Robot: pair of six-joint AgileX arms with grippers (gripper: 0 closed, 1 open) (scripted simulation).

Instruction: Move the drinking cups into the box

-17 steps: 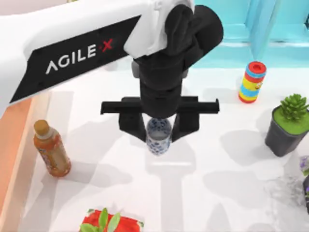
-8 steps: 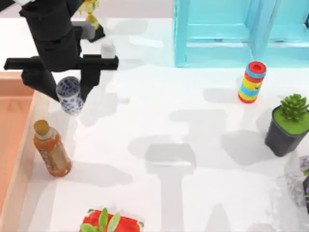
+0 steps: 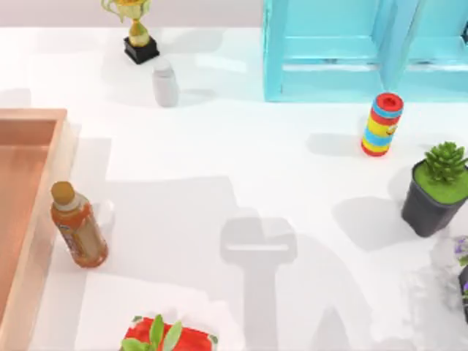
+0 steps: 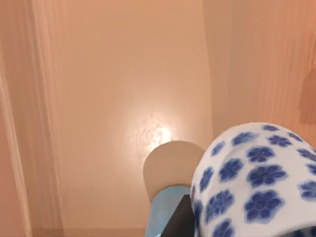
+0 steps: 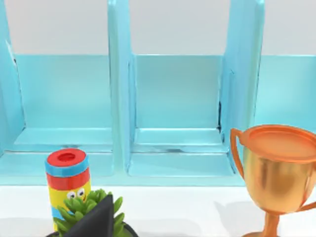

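Note:
The white cup with blue flowers hangs close in the left wrist view, over the orange-brown floor of the box. My left gripper is shut on it, and one dark finger shows beside the cup. Below it the blue cup stands inside the box. In the top view the box's light rim lies along the left edge of the table. My right arm stays parked, its wrist view facing the turquoise cabinet.
An amber tea bottle stands just right of the box. A grey-white capped bottle and a trophy are at the back left. The cabinet, a rainbow cylinder and a potted succulent are on the right.
My left arm has carried the flowered cup from the table's middle leftward, out of the top view and over the box. The cup remains gripped.

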